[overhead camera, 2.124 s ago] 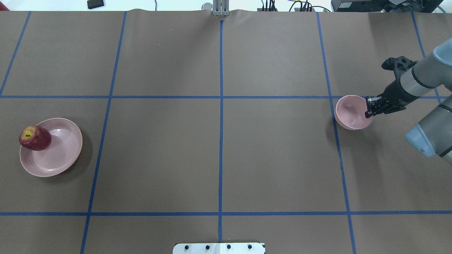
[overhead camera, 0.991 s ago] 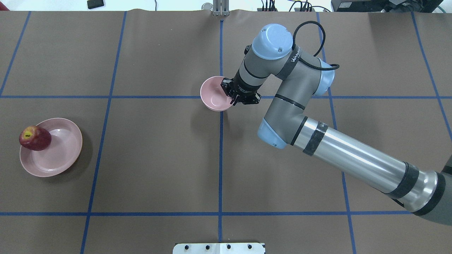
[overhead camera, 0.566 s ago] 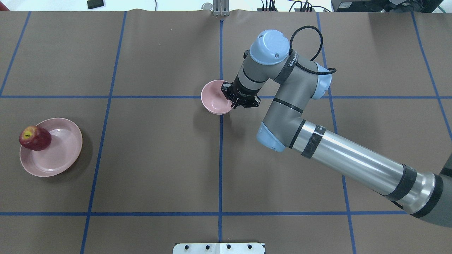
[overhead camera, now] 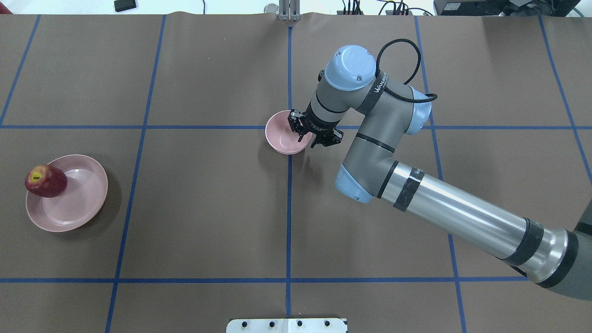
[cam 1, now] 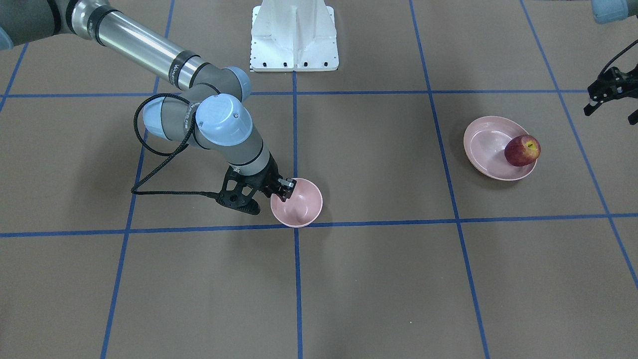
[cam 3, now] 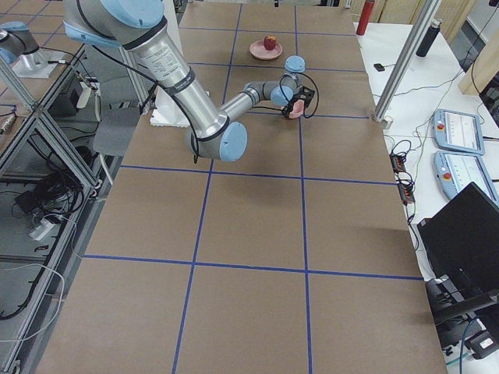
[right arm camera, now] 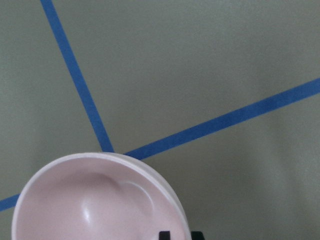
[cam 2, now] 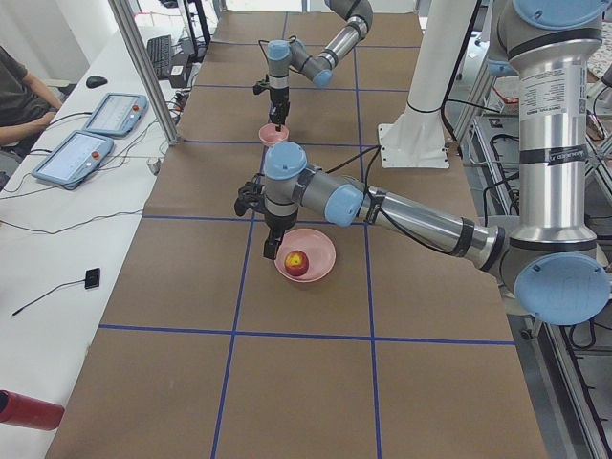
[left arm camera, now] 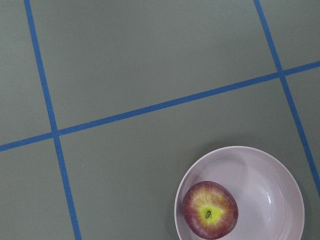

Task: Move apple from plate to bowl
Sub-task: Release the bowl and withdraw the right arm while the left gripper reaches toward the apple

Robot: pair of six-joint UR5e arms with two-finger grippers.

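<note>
The bowl (overhead camera: 282, 138) has come a long way in two seconds. It was out at the 3 o'clock side of the counter (overhead camera: 208, 222), and it now sits in the middle, right at the crossing of the blue tape lines (overhead camera: 289, 208). In the last half second it only settled slightly toward me. The right gripper (overhead camera: 306, 138) is letting go of the bowl's rim at its 4 o'clock side in the overhead view, one finger inside and one outside. To my eye the carry is finished or nearly so. That shortens the apple's trip but does not start it. The apple (overhead camera: 45, 181) has not moved and rests on the 10 o'clock rim of the plate (overhead camera: 78, 203), far off at the counter's 9 o'clock edge and well apart from the bowl. The overhead view leaves out the left arm entirely. The front and left views show the left gripper (cam 1: 611, 114) near the plate, its fingers spread and holding nothing, and its wrist camera looks straight down on the apple. The right wrist view adds the two dark fingertips (right arm camera: 164, 235) flanking the rim, which the wide views blur.
</note>
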